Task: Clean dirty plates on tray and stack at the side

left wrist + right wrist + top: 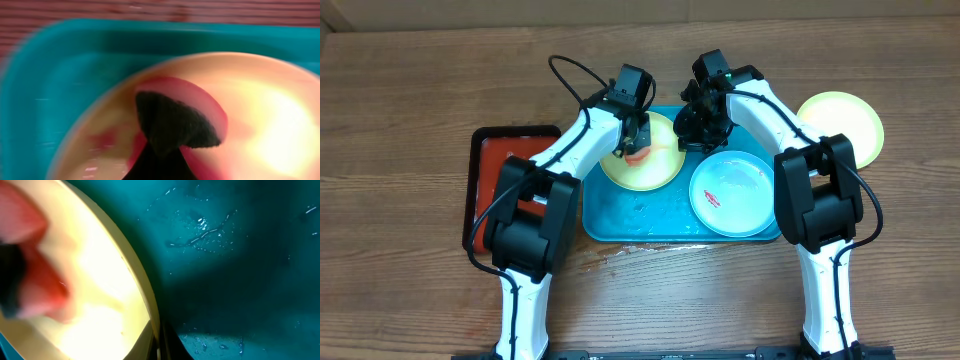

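Overhead: a yellow-green-rimmed plate (660, 168), red-smeared, lies far-left on the turquoise tray (630, 215). The left gripper (635, 145) pinches a pink sponge (640, 156) onto it. The right gripper (698, 135), jaws pressed together, sits at its right rim.

Materials and surface finishes, overhead and wrist views.

Table (410, 90): brown wood grain, matt, streaked lengthwise. Tray (640, 225): turquoise plastic, smooth and glossy, beaded with water, glinting in the right wrist view. Yellow-green plate (665, 172), at 11 o'clock on the tray: smooth shiny plastic, smeared red. Pale blue plate (735, 195), at 3 o'clock on the tray: glossy plastic, wet-looking, one red smear. Third plate (840, 125), at 2 o'clock on the bare table: plain glossy plastic. Pink pad (638, 154): soft-looking, matt. Red tray (505, 150), at 9 o'clock: black rim, dull sheen. Arms (535, 310): white and black moulded shells, satin.
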`<move>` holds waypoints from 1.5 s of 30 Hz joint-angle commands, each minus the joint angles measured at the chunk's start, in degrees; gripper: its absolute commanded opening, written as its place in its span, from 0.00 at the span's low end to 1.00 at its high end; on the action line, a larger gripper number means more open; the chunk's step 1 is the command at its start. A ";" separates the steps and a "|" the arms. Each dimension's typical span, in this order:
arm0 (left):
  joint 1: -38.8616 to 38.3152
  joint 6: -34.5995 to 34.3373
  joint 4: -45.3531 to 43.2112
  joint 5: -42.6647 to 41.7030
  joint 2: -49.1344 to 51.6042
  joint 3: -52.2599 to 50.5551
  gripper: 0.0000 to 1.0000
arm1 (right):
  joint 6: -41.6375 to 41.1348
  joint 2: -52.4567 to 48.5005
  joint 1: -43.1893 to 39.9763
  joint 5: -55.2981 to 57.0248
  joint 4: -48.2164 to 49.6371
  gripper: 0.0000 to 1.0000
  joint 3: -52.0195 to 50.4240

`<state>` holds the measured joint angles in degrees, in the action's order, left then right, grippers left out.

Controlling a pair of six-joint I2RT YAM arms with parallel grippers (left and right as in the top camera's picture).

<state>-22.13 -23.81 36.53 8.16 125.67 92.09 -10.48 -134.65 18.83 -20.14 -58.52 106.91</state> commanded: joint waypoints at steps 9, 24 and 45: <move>1.92 1.73 17.81 22.32 2.78 15.13 0.04 | 0.02 -0.92 -0.09 1.22 -0.20 0.04 -0.61; 17.18 -4.52 33.59 -2.82 -6.88 26.10 0.04 | 8.96 7.89 7.13 33.57 -3.26 0.04 7.98; 29.97 -4.48 40.94 -3.17 -6.80 16.81 0.04 | 45.03 13.51 30.47 97.29 5.79 0.04 7.98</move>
<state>7.62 -27.29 77.58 5.72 119.74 109.30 27.42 -122.74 48.18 69.36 -53.17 113.47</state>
